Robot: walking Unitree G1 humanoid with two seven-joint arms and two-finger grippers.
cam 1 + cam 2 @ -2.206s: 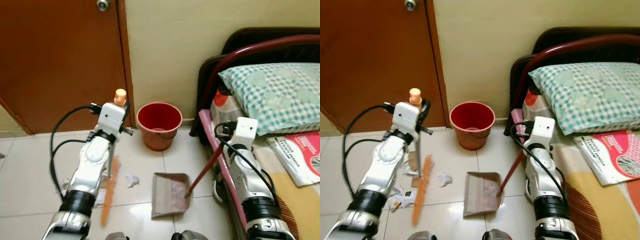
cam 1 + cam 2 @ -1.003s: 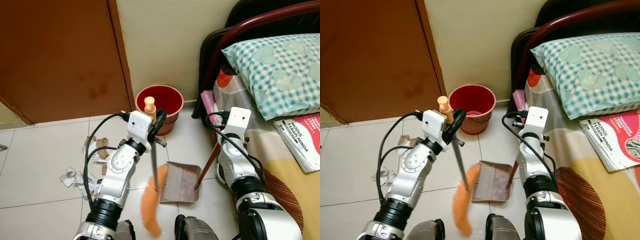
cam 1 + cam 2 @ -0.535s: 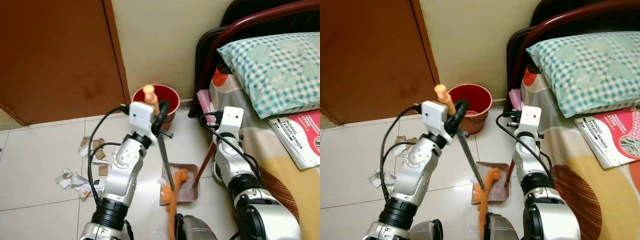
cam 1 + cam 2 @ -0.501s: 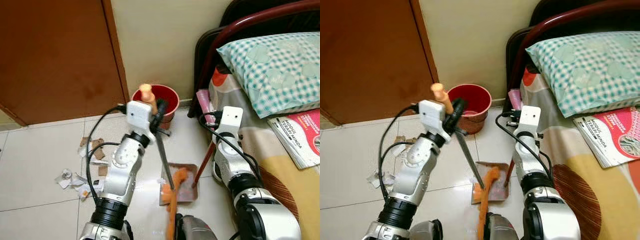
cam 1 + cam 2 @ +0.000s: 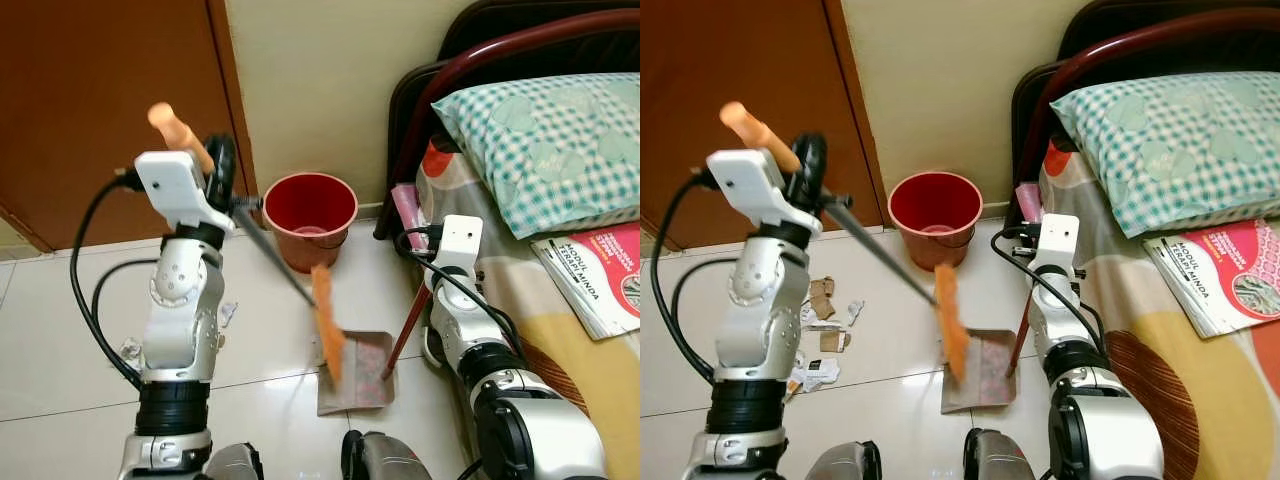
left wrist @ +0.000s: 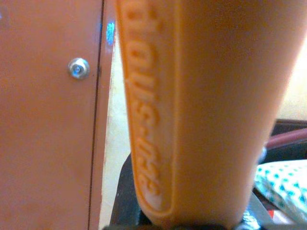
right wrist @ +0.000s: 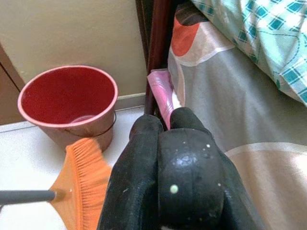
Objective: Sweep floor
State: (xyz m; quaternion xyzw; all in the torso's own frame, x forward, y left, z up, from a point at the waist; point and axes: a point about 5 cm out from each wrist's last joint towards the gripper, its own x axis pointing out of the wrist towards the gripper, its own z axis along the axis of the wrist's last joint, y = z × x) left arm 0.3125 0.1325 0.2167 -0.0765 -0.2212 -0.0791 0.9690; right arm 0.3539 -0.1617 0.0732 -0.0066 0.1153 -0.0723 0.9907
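Left gripper [image 5: 215,170] raised high in front of the brown door [image 5: 100,100], clamped on the broom [image 5: 327,320] near its orange handle end [image 5: 172,125]. Dark shaft slants down and away from that gripper to the orange bristle head, which sits over the far left corner of the dustpan [image 5: 362,375].

Right gripper [image 7: 168,158] low beside the bed [image 5: 560,330]; fingers look pressed together around the dustpan's red handle [image 5: 408,333], which runs from the gripper down to the pan on the floor [image 5: 60,330].

Containers: dustpan lies flat on the tiles between the 2 arms, below the right gripper; some pale and pinkish bits inside, too blurred to name. Red bucket [image 5: 309,215] stands upright against the wall, beyond the broom head and off to the side of the right gripper; a pale patch at its bottom, can't tell what.

Paper and cardboard scraps [image 5: 825,330] scattered on the floor under the left arm, well apart from the dustpan.

On the bed: checked pillow [image 5: 540,140] and a pink magazine [image 5: 600,275], past the right gripper.
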